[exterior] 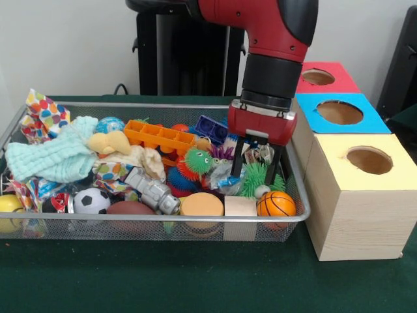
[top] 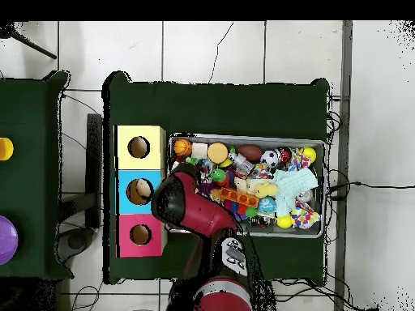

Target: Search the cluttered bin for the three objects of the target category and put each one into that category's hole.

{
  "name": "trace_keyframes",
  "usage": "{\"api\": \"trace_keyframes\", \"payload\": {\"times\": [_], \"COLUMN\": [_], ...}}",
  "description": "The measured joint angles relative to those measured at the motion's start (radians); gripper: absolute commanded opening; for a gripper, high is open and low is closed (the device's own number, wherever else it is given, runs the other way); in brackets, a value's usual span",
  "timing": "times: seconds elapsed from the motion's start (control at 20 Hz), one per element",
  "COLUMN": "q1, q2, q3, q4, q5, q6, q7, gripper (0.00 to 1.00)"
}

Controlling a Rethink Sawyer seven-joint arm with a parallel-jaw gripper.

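You're still at the picking step: the gripper point(exterior: 255, 163) hangs spread open and empty over the bin's point(exterior: 301, 195) right end, above a green spiky ball point(exterior: 254, 177). The hole point(exterior: 318, 77) sits far right; next, lower and close.

My arm point(exterior: 260, 23) is glossy red with black rounded joint covers. A black cylindrical wrist section point(exterior: 270, 81) ends in a grey ring. Below sits my boxy red gripper point(exterior: 255, 161), with two thin black fingers point(exterior: 238, 156). From overhead, my base point(top: 217, 296) at 6 o'clock shows red and black with a white patch.
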Motion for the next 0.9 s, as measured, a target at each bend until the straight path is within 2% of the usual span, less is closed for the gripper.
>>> {"api": "trace_keyframes", "payload": {"times": [0.35, 0.9], "q1": [0.064, 0.134], "q2": [0.049, 0.05], "q3": [-0.064, -0.142], "q4": [-0.036, -0.039], "q5": [0.07, 0.141], "q6": [-0.006, -0.005], "q7": [0.0, 0.0], "gripper": [1.0, 1.0]}}
